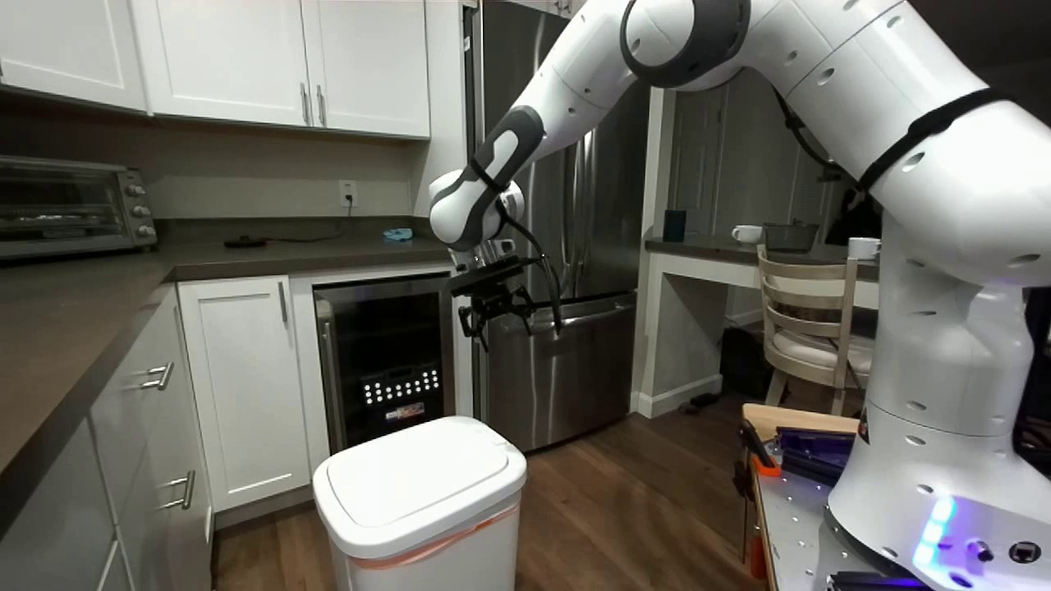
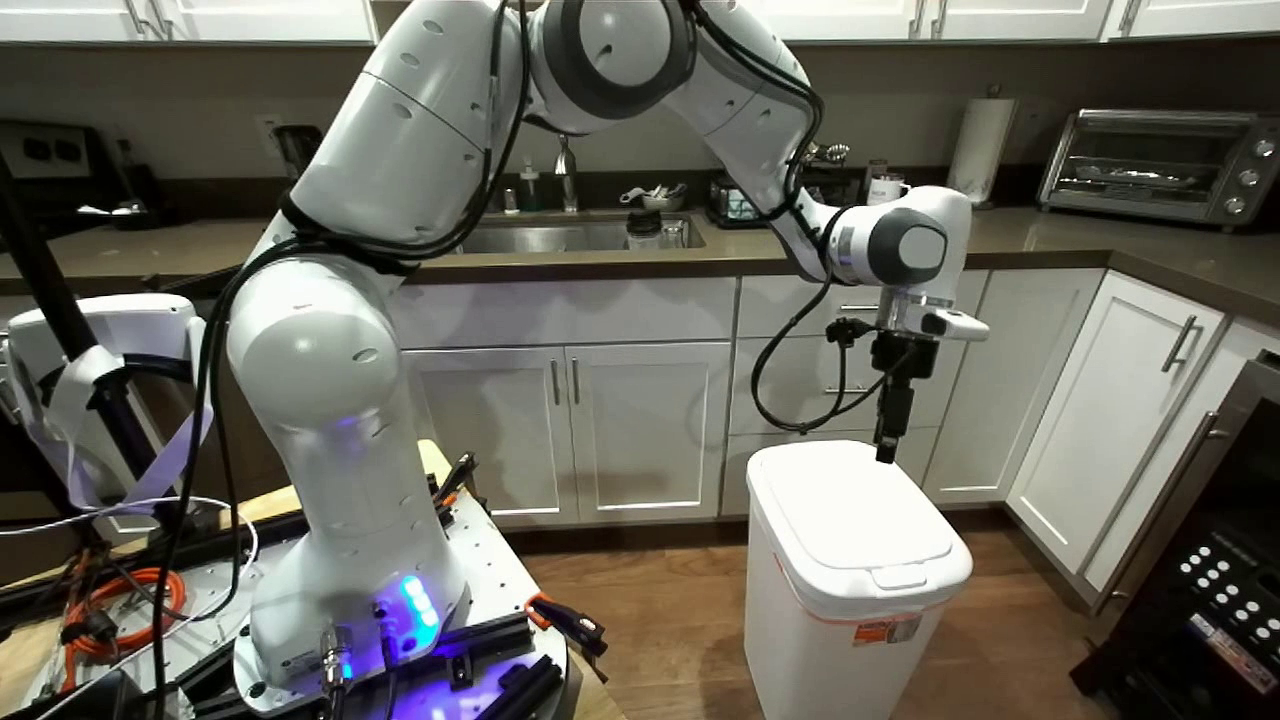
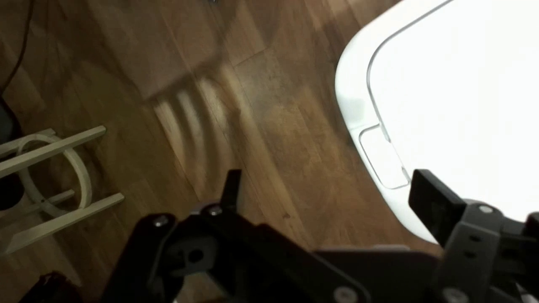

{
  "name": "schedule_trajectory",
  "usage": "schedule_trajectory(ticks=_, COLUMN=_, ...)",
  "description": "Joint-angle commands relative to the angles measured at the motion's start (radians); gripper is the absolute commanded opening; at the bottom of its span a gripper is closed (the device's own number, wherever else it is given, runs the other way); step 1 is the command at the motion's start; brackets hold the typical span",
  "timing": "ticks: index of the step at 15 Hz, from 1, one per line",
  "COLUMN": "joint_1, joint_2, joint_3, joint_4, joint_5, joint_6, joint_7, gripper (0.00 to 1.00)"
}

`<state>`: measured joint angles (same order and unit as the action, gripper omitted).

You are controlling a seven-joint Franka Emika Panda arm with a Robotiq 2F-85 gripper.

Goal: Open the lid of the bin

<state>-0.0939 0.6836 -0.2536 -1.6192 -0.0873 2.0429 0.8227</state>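
Note:
The white bin [image 1: 435, 566] stands on the wood floor; it also shows in an exterior view [image 2: 830, 640]. Its flat white lid [image 1: 419, 472] lies down level in the rim, also seen in an exterior view [image 2: 855, 505]. In the wrist view the lid [image 3: 454, 84] is at the right, with a small rectangular tab [image 3: 384, 158] at its edge. My gripper [image 3: 326, 176] is open and empty, fingers wide apart. One finger overlaps the lid beside the tab; the other is over the floor. In both exterior views the gripper [image 1: 501, 324] [image 2: 887, 450] appears above the bin; contact is not visible.
White cabinets [image 1: 242, 386] and a dark counter [image 2: 1020, 235] run behind the bin. A glass-door cooler [image 1: 386, 361] and a steel refrigerator [image 1: 558, 369] stand nearby. A wooden chair [image 1: 809, 320] is farther off. The robot base stands on a cluttered table [image 2: 500, 570].

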Motion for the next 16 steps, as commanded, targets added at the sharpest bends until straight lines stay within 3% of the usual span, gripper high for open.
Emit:
schedule_trajectory(ticks=1, joint_1=-0.122, joint_2=0.045, joint_3=0.055, joint_4=0.099, joint_5=0.131, joint_6=-0.122, joint_7=-0.190, gripper=1.00)
schedule_trajectory(ticks=8, joint_1=-0.257, joint_2=0.124, joint_3=0.095, joint_4=0.205, joint_5=0.260, joint_6=-0.259, joint_7=-0.587, gripper=1.00)
schedule_trajectory(ticks=9, joint_1=-0.216, joint_2=0.099, joint_3=0.056, joint_4=0.163, joint_5=0.233, joint_6=-0.206, joint_7=-0.505, gripper=1.00)
schedule_trajectory(ticks=13, joint_1=-0.233, joint_2=0.118, joint_3=0.071, joint_4=0.177, joint_5=0.248, joint_6=-0.222, joint_7=-0.561, gripper=1.00)
schedule_trajectory(ticks=16, joint_1=-0.227, joint_2=0.107, joint_3=0.074, joint_4=0.111, joint_5=0.246, joint_6=-0.118, joint_7=-0.591, gripper=1.00)
